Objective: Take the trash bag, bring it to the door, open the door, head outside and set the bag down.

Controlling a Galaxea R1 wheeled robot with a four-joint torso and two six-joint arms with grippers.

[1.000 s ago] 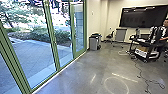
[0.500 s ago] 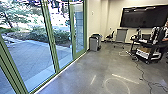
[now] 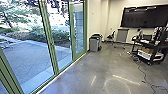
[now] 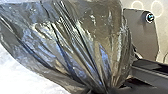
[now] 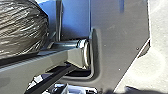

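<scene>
A smooth grey concrete floor ran through the room, dull and slightly mottled, with pale streaks and a ring of light lying across its near part. Along the robot's left stood tall green-framed glass doors, their bottom rails meeting the floor at a light strip. Through the glass lay a paved yard, sunlit and jointed in slabs, with low bushes behind it. A pale wall closed the far side, and a wide dark screen was fixed on it toward the right. Below the screen stood a black cart with a white box on its lower shelf. Left of the cart were a grey panel on a wheeled stand, a dark chair and, near the doors, a grey bin. The trash bag, dark and shiny, was with the robot, its gathered end held in the left hand; how the right hand stood, I could not tell. A thin black cable trailed over the floor from the cart.
</scene>
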